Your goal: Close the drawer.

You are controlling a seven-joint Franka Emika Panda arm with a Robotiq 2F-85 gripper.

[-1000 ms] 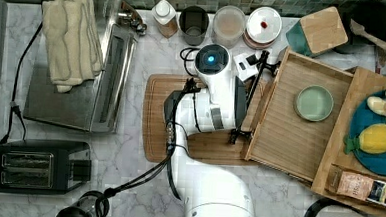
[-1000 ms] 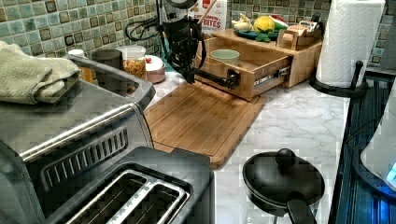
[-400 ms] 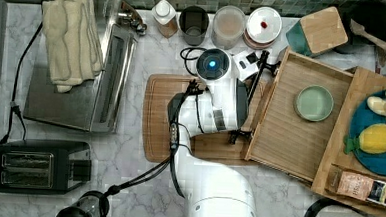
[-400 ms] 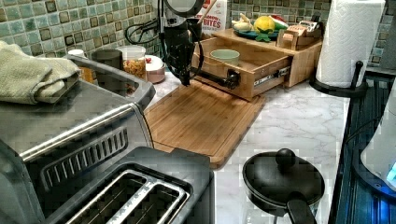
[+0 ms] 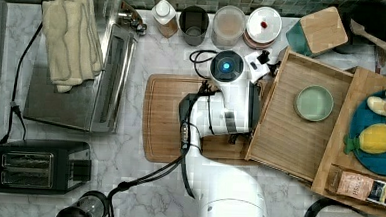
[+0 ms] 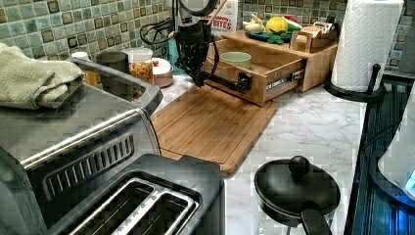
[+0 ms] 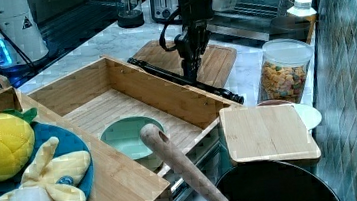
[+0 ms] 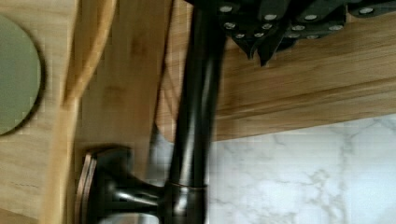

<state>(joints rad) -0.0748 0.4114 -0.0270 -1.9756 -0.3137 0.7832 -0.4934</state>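
One drawer (image 5: 300,129) stands pulled out of the wooden shelf unit (image 5: 352,142), toward the top view's left. It is a shallow bamboo tray with raised walls, a slatted floor and one dark bar handle (image 7: 184,79) on its front. One green bowl (image 5: 314,102) sits inside. One gripper (image 6: 198,78) hangs at the handle over one cutting board (image 5: 173,120); its fingers are nearly closed. Bare marble counter (image 6: 313,122) lies beside the board.
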